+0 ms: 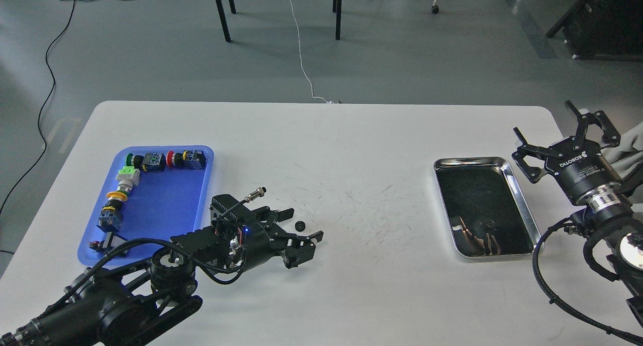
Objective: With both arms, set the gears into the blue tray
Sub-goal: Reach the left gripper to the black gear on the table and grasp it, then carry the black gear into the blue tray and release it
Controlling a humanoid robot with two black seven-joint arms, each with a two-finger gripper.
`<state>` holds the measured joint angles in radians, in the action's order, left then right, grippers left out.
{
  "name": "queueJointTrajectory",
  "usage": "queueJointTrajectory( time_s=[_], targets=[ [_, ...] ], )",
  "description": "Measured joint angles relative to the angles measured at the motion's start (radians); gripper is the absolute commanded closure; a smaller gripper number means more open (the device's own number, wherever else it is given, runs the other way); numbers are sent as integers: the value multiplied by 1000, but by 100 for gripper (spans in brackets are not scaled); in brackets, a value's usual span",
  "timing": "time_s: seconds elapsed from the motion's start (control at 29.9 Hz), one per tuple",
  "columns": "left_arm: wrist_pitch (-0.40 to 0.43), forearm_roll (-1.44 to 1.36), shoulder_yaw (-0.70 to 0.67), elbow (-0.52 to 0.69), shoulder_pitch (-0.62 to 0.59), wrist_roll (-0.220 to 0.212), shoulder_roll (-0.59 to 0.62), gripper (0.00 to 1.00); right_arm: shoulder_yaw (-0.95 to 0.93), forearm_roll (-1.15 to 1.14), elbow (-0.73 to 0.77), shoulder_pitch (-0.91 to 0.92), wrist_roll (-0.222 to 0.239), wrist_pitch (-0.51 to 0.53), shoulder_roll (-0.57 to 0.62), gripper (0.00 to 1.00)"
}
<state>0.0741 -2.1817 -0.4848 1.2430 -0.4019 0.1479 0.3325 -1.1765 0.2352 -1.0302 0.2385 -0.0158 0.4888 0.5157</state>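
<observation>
One small black gear (301, 226) lies on the white table just right of the blue tray (166, 205). My left gripper (304, 224) lies low over the table, open, and the gear sits between its two fingertips without being clamped. The blue tray stands at the left and holds a row of colourful push-button switches (150, 161) along its back and left sides. My right gripper (545, 127) hangs open at the far right, beyond the silver tray, with nothing between its fingers.
A shiny silver metal tray (522, 200) with a dark bottom stands at the right of the table. The table's middle shows dark scuff marks (371, 210). Beyond the table's far edge are grey floor, cables and chair legs.
</observation>
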Motion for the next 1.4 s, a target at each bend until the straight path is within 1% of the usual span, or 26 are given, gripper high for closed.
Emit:
queueJointTrajectory(
  time_s=[0.1, 0.2, 0.23, 0.33, 0.4, 0.43, 0.47, 0.5, 0.53, 0.57, 0.63, 0.74, 1.04, 1.17, 1.34, 1.4],
  targets=[
    [0, 0, 0, -8, 0, -1, -3, 19, 4, 0, -1, 1, 0, 0, 1, 4],
    [-1, 0, 0, -18, 0, -2, -5, 29, 5, 0, -1, 1, 0, 0, 1, 4],
    [-1, 0, 0, -21, 0, -2, -5, 34, 5, -1, -2, 1, 0, 0, 1, 4],
    [-1, 0, 0, -29, 0, -6, -3, 42, 6, -1, -4, 1, 0, 0, 1, 4],
    [-1, 0, 0, -31, 0, -7, -1, 55, 6, -1, -4, 1, 0, 0, 1, 4],
    [-1, 0, 0, -33, 0, -8, -1, 60, 6, -1, -4, 1, 0, 0, 1, 4],
    [-1, 0, 0, -34, 0, -8, 0, 61, 6, -1, -5, 1, 0, 0, 2, 4],
    [-1, 0, 0, -36, 0, -8, 0, 66, 6, 0, -6, 1, 0, 0, 3, 4],
    [0, 0, 0, -38, 0, -8, 0, 77, 6, -1, -7, 1, 0, 0, 3, 4],
    [0, 0, 0, -40, 0, -8, 0, 85, 6, -1, -7, 1, 0, 0, 3, 4],
    [0, 0, 0, -43, 0, -9, -1, 93, 6, -1, -7, 1, 0, 0, 3, 4],
    [1, 0, 0, -43, 1, -9, -4, 97, 6, -1, -8, 1, 0, 0, 3, 4],
    [-23, 0, -5, -26, -5, -8, 21, 99, 6, -1, -17, 0, 0, 0, 4, 4],
    [-38, 0, -11, 37, -20, -5, 111, 99, 6, -1, -25, -1, 0, 0, 7, 4],
    [-65, 0, -29, 144, -38, -3, 284, 99, 5, -1, -35, -1, 0, 0, 10, 4],
    [-82, 0, -47, 163, -39, -3, 348, 99, 5, -1, -38, -1, 0, 0, 10, 4]
  ],
)
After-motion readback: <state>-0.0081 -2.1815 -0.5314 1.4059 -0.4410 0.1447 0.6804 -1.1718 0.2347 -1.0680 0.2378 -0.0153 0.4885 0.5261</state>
